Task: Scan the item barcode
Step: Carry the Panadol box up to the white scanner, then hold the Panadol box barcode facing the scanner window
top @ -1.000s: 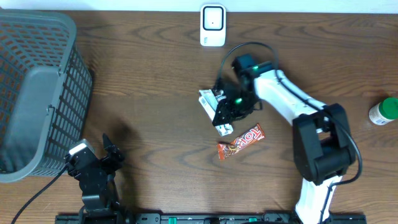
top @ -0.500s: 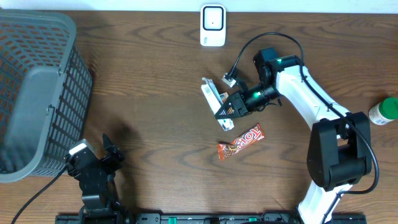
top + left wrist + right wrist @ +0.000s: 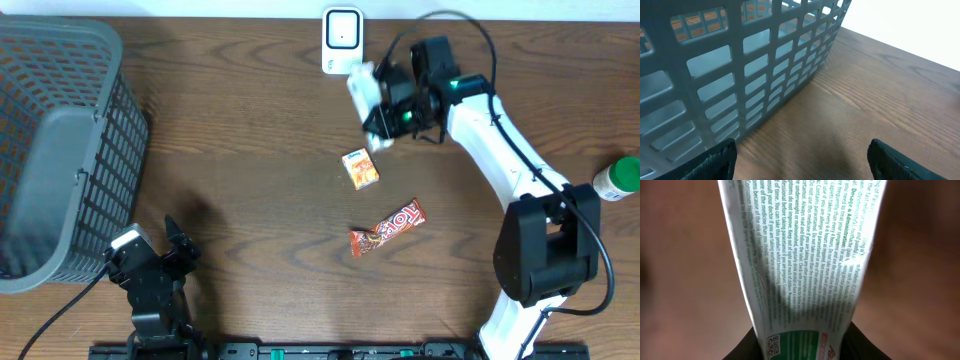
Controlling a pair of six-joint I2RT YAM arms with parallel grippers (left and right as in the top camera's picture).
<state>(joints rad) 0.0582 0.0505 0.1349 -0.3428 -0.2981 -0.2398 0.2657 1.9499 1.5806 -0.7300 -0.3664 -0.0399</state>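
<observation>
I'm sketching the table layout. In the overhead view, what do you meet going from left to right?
Grey basket → left gripper → scanner → candy bar → green-capped bottle. The orange box and the white pack in the right gripper overlap the scanner's span, so both are omitted.

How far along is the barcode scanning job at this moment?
Done: the right end effector grips the white medicine carton. In hand: the carton is held next to the scanner. Left: turning its barcode to the scanner; no read is visible. The left end effector rests open by the basket.
</observation>
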